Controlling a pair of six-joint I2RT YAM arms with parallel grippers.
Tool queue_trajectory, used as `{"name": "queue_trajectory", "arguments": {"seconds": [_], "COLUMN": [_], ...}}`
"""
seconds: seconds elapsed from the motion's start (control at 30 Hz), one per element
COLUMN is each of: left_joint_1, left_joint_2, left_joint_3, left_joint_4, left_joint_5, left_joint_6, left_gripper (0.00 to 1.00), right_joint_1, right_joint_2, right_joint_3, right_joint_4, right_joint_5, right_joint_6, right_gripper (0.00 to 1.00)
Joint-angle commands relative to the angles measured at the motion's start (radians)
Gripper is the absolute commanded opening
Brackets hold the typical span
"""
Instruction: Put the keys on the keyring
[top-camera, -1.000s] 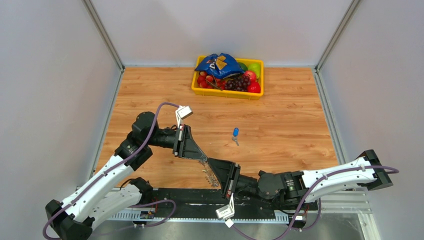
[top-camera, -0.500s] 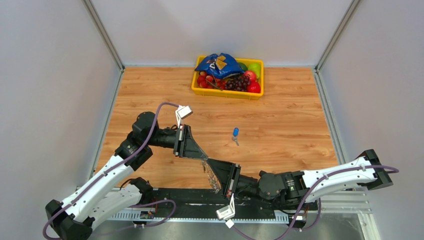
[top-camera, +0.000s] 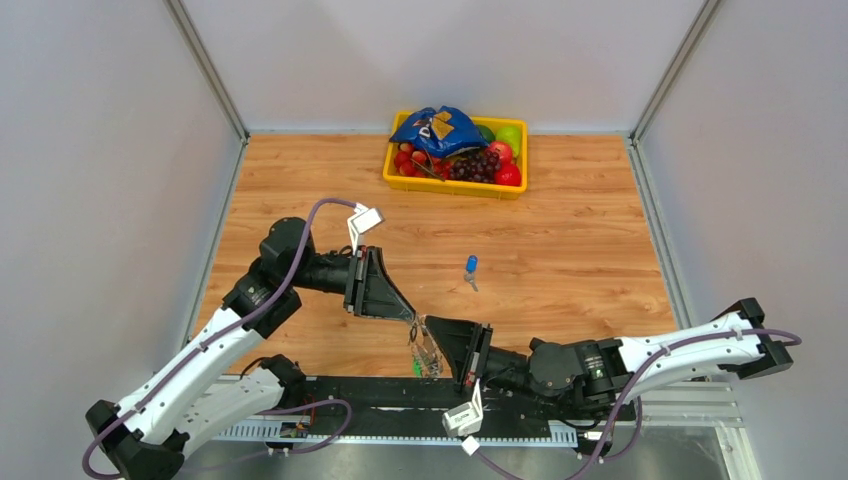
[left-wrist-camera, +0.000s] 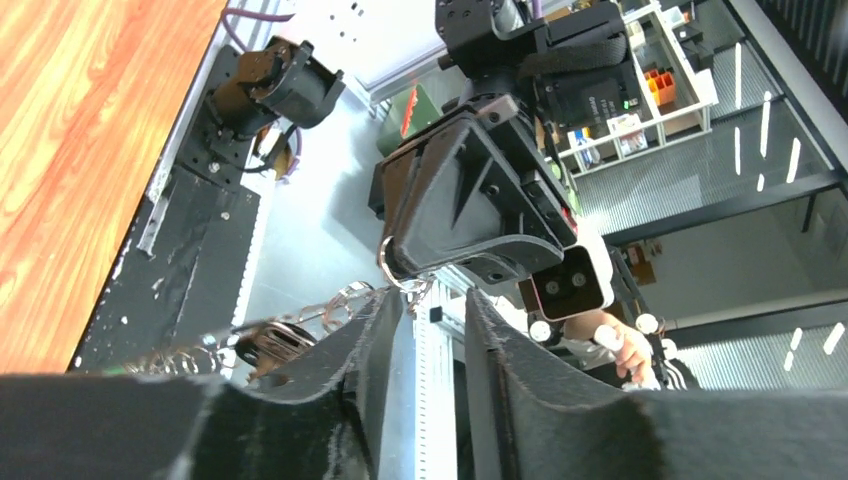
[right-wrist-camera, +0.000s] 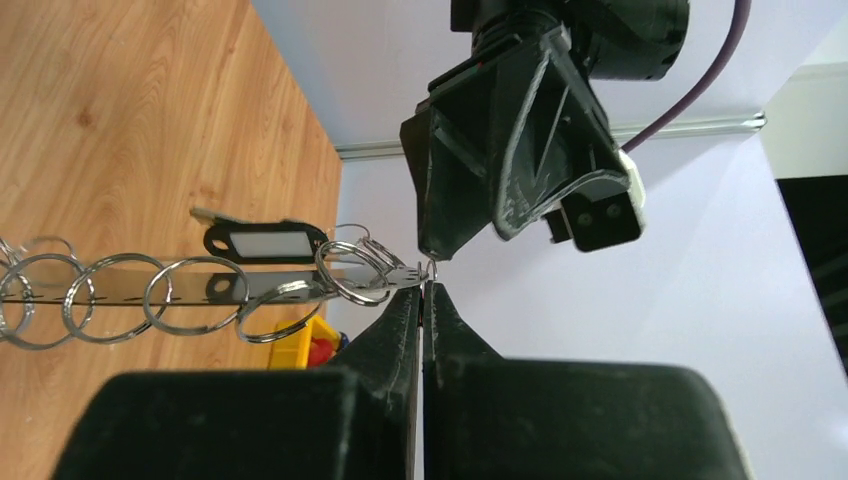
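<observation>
Work is judged well under way: the keyring (right-wrist-camera: 200, 290) is pinched in the closed right gripper (right-wrist-camera: 422, 292) at the table's (top-camera: 580, 200) near edge, the left gripper (left-wrist-camera: 435, 300) parted and empty, one blue key (top-camera: 470, 266) lying mid-table, unthreaded.

Lower centre of the top view, the bunched silver metal keyring (top-camera: 425, 345) is too small to count its loops. In the right wrist view it runs off the left edge, and the right gripper (right-wrist-camera: 424, 295) hides most of the yellow plastic tray (right-wrist-camera: 288, 333).

I read this as robotics lab: grey panel walls (top-camera: 100, 150) boxing wooden table (top-camera: 560, 230), parts shelves (left-wrist-camera: 640, 110) behind right pincer (left-wrist-camera: 405, 272).
</observation>
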Motion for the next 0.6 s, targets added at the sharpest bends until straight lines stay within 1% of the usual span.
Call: {"name": "queue_trajectory", "arguments": {"seconds": [0.0,0.03,0.17,0.33,0.57], "left_joint_1": [-0.003,-0.003,-0.003,-0.003,-0.004], "left_joint_2": [-0.023,-0.025,-0.028,-0.034,-0.040], "left_joint_3": [0.078,0.083,0.112,0.125,0.107], "left_joint_4": [-0.048,-0.066,-0.117,-0.074,-0.031], "left_joint_5": [0.007,-0.001,-0.044,-0.044,-0.023], "left_joint_6": [0.127,0.159,0.261,0.298,0.316], "left_gripper": [0.43,0.45,0.49,0.53,0.55], "right_joint_1": [0.003,0.004,0.004,0.004,0.004], "right_joint_2": [-0.033,-0.035,-0.031,0.006,0.076], "right_joint_3": [0.098,0.113,0.177,0.261,0.358], "right_joint_4": [-0.051,-0.085,-0.147,-0.209,-0.304], "right_joint_5": [0.008,-0.004,-0.053,-0.052,-0.016], "right_joint_6": [0.175,0.211,0.333,0.464,0.588], "right_gripper": [0.00,0.00,0.00,0.00,0.00]}}
